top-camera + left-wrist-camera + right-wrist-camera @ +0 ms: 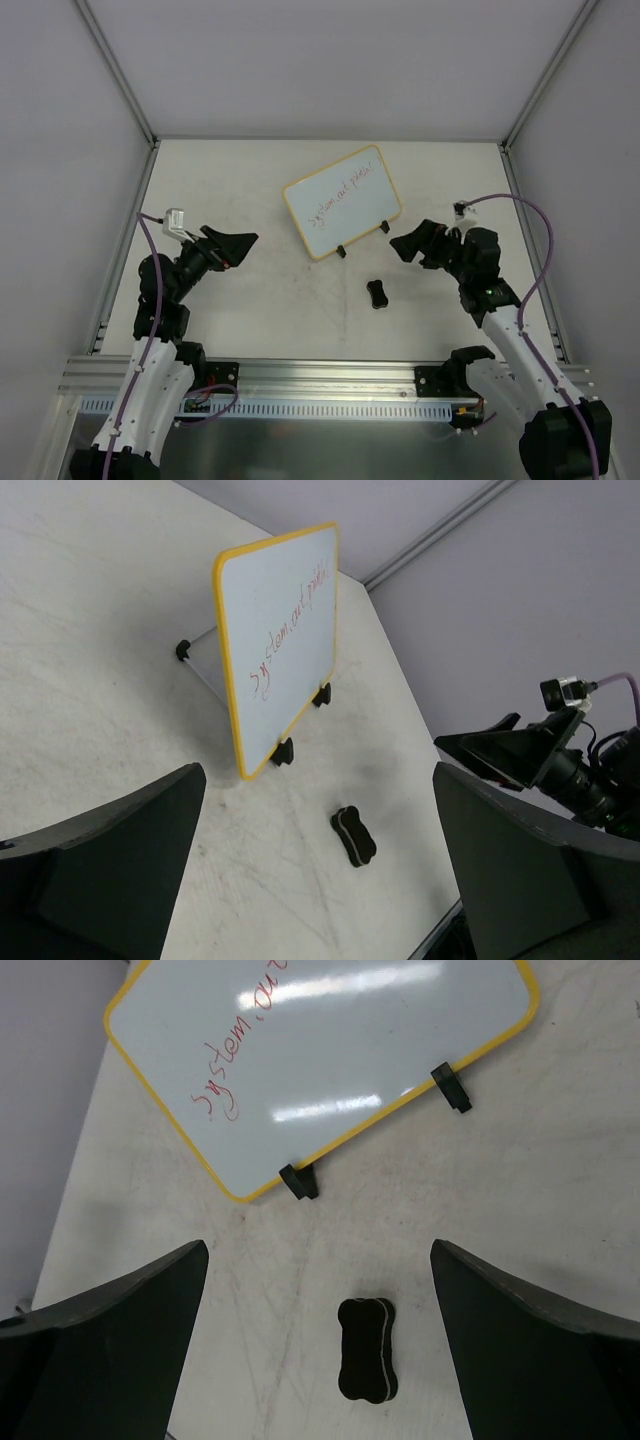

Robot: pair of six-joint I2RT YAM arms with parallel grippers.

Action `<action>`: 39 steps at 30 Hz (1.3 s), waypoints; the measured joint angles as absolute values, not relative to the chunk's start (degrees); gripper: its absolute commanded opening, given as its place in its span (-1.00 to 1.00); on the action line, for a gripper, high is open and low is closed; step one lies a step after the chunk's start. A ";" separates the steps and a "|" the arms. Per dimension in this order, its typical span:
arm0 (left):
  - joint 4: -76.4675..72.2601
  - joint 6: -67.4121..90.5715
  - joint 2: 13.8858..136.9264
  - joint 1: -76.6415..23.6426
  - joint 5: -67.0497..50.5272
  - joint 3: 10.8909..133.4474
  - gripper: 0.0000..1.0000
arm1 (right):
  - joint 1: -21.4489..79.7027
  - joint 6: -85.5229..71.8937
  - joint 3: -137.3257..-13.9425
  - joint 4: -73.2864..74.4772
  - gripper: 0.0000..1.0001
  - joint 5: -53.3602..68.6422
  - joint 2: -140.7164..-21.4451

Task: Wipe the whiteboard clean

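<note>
The whiteboard [343, 200] stands tilted on two black clip feet at the back middle of the table, its frame yellow and red handwriting across its face. The left wrist view shows the whiteboard [285, 640] from the side, and the right wrist view shows the whiteboard [330, 1050] from the front. A small black eraser block [377, 293] lies flat in front of it, apart from both grippers. My left gripper [240, 250] hovers open to the board's left, with the eraser [354, 836] ahead of its jaws. My right gripper [405, 245] is open at the board's right, the eraser [364, 1348] below between its fingers.
White enclosure walls close in the table on the left, right and back. An aluminium rail [320, 375] runs along the near edge between the arm bases. The right arm's camera and gripper [555, 750] show at the right of the left wrist view.
</note>
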State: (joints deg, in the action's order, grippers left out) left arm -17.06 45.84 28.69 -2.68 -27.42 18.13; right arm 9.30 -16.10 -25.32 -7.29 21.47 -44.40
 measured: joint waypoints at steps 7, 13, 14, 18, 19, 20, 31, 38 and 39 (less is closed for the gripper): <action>-18.59 43.94 29.58 -2.68 -28.73 18.76 0.98 | 24.73 -8.05 -39.11 6.87 0.87 9.37 -59.22; -25.30 43.38 34.79 -2.68 -28.45 18.70 0.98 | 32.47 -4.78 -44.88 15.53 0.79 -1.63 -68.84; -26.72 43.27 36.38 -2.68 -28.49 18.70 0.98 | 32.67 -4.69 -44.88 17.12 0.79 -2.85 -69.30; -29.65 42.92 41.69 -2.68 -28.38 18.68 0.98 | 33.39 -4.62 -44.88 21.34 0.79 -6.44 -69.58; -30.17 42.76 42.85 -2.68 -28.34 18.70 0.98 | 33.82 -4.64 -44.88 22.02 0.79 -7.07 -69.58; -30.63 42.61 44.14 -2.68 -28.23 18.79 0.98 | 34.28 -4.73 -44.86 22.63 0.77 -7.42 -69.58; -41.39 42.06 55.88 -2.68 -30.30 20.80 0.98 | 40.58 -6.85 -42.17 23.33 0.58 -9.89 -70.46; -43.59 40.14 56.75 -2.68 -31.20 22.02 0.98 | 42.87 -8.12 -41.32 21.74 0.39 -10.74 -73.89; -43.44 40.01 56.90 -2.68 -31.03 22.39 0.98 | 43.13 -8.36 -41.21 21.54 0.39 -10.83 -74.15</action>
